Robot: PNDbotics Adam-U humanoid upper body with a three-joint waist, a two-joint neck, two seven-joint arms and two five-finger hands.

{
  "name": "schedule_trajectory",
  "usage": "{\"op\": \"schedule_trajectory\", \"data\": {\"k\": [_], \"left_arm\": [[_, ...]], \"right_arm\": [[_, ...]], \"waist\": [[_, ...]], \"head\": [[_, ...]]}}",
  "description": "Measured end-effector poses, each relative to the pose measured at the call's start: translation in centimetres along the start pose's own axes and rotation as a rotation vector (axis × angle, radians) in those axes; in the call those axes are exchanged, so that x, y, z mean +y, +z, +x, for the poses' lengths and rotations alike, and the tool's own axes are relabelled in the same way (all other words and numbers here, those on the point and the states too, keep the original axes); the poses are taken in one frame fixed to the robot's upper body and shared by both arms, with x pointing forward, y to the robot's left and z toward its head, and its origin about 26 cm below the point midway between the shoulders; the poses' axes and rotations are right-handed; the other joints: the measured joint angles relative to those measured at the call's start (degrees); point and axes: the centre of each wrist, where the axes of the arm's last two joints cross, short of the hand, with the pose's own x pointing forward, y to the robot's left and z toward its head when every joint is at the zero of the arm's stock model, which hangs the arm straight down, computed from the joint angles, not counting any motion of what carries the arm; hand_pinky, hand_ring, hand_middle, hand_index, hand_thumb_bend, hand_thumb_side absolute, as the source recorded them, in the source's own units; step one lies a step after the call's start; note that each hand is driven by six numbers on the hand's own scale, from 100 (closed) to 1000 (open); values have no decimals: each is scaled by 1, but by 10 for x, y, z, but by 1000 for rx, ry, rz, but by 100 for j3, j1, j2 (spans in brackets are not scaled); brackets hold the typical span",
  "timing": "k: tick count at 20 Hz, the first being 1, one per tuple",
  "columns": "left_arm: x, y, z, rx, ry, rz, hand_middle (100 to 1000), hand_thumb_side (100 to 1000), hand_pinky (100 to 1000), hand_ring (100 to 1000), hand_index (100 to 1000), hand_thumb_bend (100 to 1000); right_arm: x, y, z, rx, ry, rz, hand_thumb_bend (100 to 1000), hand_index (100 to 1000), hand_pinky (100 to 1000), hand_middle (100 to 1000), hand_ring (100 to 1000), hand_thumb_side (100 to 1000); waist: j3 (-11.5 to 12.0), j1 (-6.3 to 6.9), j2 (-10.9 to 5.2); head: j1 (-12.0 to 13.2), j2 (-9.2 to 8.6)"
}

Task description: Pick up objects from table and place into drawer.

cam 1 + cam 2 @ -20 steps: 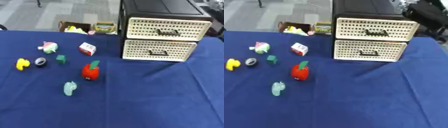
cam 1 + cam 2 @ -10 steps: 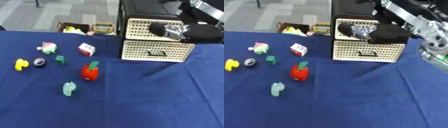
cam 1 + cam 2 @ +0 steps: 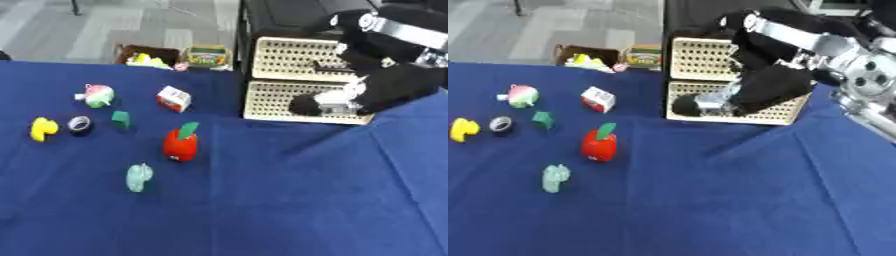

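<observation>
On the blue tablecloth (image 3: pixel 262 210), at its far right, stands a black cabinet (image 3: pixel 289 15) with two cream perforated drawers: an upper drawer (image 3: pixel 293 57) and a lower drawer (image 3: pixel 271 100), both with fronts flush, neither pulled out. The right hand (image 3: pixel 710 102) reaches in from the upper right and sits in front of the lower drawer's face, its dark tip low against the perforated panel; fingers are blurred, so cannot tell whether they are curled or straight, nor whether they touch the handle. Left hand shows in neither view. Objects lie well left of the cabinet, none held. Nearest the cabinet: a small white and red box (image 3: pixel 174 98), tilted. In front of that box: a red apple-like toy with green leaf (image 3: pixel 180 144), upright. Further front and left of the apple: a pale green figure (image 3: pixel 138 177). Left of the box: a pink and green round toy (image 3: pixel 98 95), a small dark green block (image 3: pixel 121 119), a grey ring-shaped item (image 3: pixel 80 124), and a yellow toy (image 3: pixel 41 129) farthest from the cabinet. Behind the cloth's far edge, left of the cabinet, a brown box (image 3: pixel 149 54) with mixed items stands on the floor.
</observation>
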Motion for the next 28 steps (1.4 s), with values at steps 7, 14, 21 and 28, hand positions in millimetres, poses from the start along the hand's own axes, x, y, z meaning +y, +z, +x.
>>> {"op": "schedule_trajectory", "data": {"k": [7,14,21,28], "left_arm": [[0,0,0,1,0,0,470,638,465,497,748,100],[0,0,0,0,0,0,469,638,465,497,748,100],[0,0,0,-1,1,-2,469,638,465,497,747,100],[0,0,0,-2,1,-3,469,638,465,497,747,100]], "right_arm": [[-8,4,1,47,-88,141,599,917,100,100,100,220],[-19,10,-1,121,-92,184,605,918,100,100,100,211],[-31,14,-7,172,-37,177,577,914,100,100,100,223],[-50,3,-29,225,8,165,555,919,100,100,100,223]], "waist": [[-5,4,0],[16,20,1],[36,28,30],[74,46,41]], "head": [[7,0],[20,-1],[31,-46],[44,-92]]}}
